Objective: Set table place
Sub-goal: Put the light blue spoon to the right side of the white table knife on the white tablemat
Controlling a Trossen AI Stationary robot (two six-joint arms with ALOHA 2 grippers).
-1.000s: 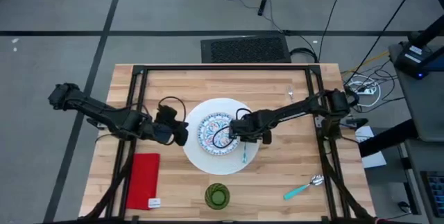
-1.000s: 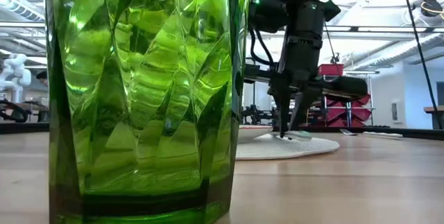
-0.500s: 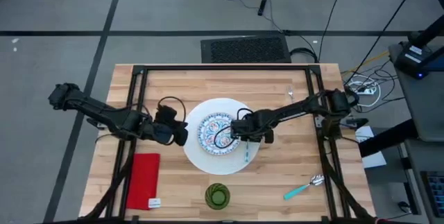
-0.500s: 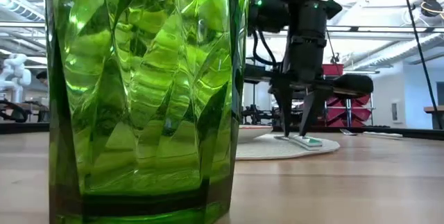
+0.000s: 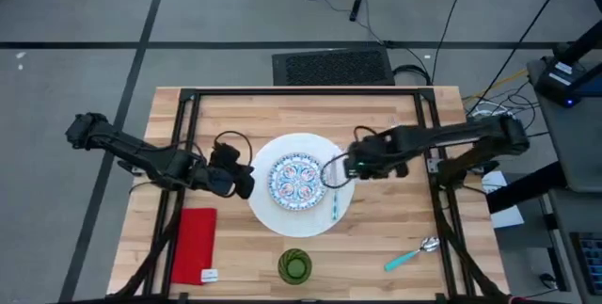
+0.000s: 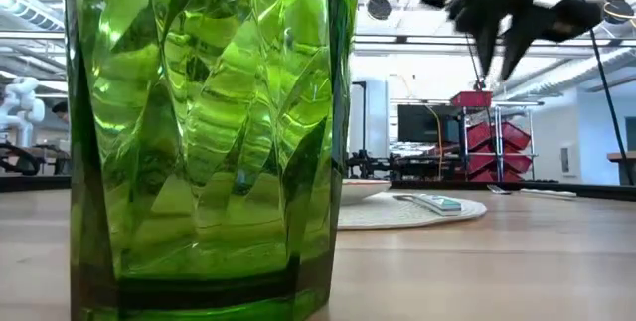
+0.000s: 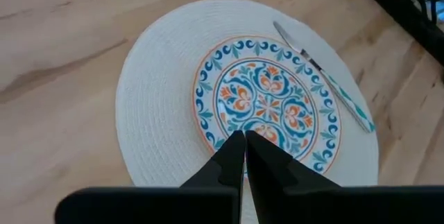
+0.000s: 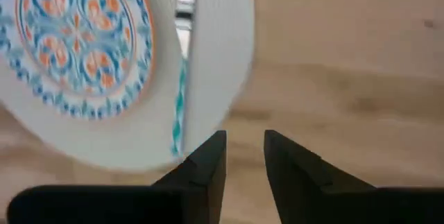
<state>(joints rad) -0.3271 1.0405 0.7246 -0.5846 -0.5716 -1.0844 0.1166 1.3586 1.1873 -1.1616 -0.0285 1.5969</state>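
The right gripper hangs over the right rim of the large white round woven plate, its two dark fingers a little apart with nothing between them. Just under it a slim teal-handled piece of cutlery lies on the white plate's right side, beside the small blue-and-orange patterned plate that sits in the middle. To my eye that piece has been set down and the arm is free for the next item. The likely one is the teal-handled silver spoon lying near the front right of the pale plank wooden table, well apart from the plates. A good pick would come straight down over its handle with fingers spread across it, not along it.

The left gripper waits at the white plate's left edge, fingers pressed together and pointing at the patterned plate.

The red rectangular napkin lies at the near left. The green faceted glass cup stands just in front of the white plate, between napkin and spoon. A reach toward the spoon should swing right of the cup. The black frame rail on the right also crowds that corner.
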